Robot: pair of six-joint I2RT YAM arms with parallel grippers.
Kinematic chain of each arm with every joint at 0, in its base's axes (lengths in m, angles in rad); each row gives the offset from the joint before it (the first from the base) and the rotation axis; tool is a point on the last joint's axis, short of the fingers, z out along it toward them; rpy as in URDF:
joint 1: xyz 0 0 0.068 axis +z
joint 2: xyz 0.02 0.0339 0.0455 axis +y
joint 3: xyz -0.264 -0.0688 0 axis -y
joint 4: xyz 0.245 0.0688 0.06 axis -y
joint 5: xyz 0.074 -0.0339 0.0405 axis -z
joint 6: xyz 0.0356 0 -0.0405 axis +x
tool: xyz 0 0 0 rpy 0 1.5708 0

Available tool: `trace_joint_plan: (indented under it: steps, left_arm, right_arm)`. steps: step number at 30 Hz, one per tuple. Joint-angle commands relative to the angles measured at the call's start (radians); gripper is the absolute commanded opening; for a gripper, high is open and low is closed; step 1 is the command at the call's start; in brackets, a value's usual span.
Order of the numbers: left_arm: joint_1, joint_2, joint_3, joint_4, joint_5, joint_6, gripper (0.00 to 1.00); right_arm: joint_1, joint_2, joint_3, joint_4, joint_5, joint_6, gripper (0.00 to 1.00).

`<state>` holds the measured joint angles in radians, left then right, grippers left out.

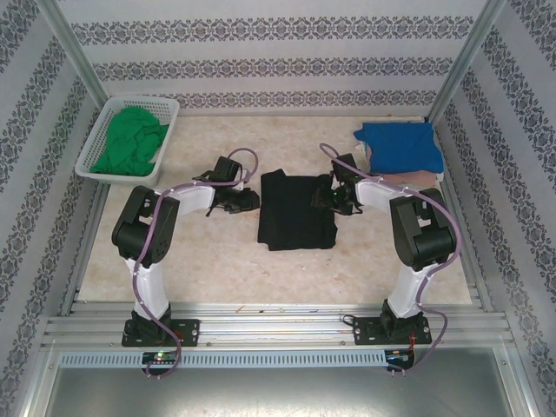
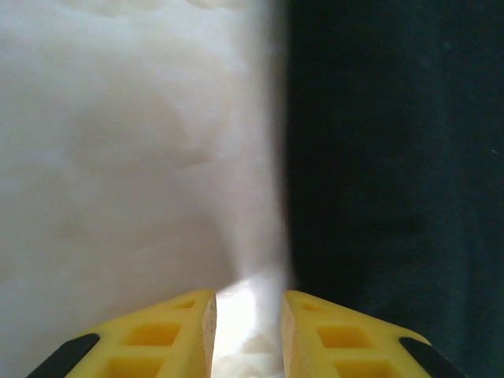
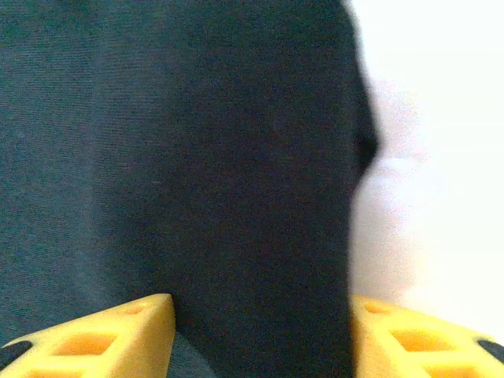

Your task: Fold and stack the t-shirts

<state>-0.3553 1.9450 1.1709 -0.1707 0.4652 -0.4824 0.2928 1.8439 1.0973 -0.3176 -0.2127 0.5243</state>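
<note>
The black t-shirt (image 1: pixel 295 211) lies folded into a neat rectangle in the middle of the table (image 1: pixel 226 269), between the two arms. Its left edge is straight, and bare table lies beside it.

The left gripper (image 1: pixel 250 200) is low over that bare strip, just beside the edge. In the left wrist view its yellow fingers (image 2: pixel 177 327) stand narrow, with only table between them.

The right gripper (image 1: pixel 323 198) is over the right border of the shirt. In the right wrist view the fingers (image 3: pixel 118 331) stand wide apart and flat black cloth lies between them. I cannot tell if the tips touch it. The right edge of the cloth bulges a little there.

Free table lies in front of the shirt, toward the arm bases, and also behind it toward the back wall.

I count four t-shirts:
- One black.
- One green t-shirt (image 1: pixel 130 143), crumpled in the white basket (image 1: pixel 91 149) at the far left.
- One blue t-shirt (image 1: pixel 400 146), folded at the far right.
- One pink t-shirt (image 1: pixel 424 178), under the blue one.

There is one basket.
</note>
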Motion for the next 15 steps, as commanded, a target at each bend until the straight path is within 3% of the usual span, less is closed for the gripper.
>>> trace_joint_plan:
  steps: [1,9,15]
  left_arm:
    - [-0.02,0.053,0.052,0.046,0.054,-0.015,0.28]
    - [0.023,0.083,0.182,-0.137,0.018,0.087,0.28]
    - [0.022,0.114,0.163,-0.114,0.074,0.066,0.27]
  right_arm:
    - [0.081,-0.017,-0.021,0.046,-0.02,0.049,0.58]
    - [0.07,0.028,0.039,0.004,0.009,0.04,0.57]
    - [-0.04,0.015,-0.003,0.002,-0.111,-0.018,0.6]
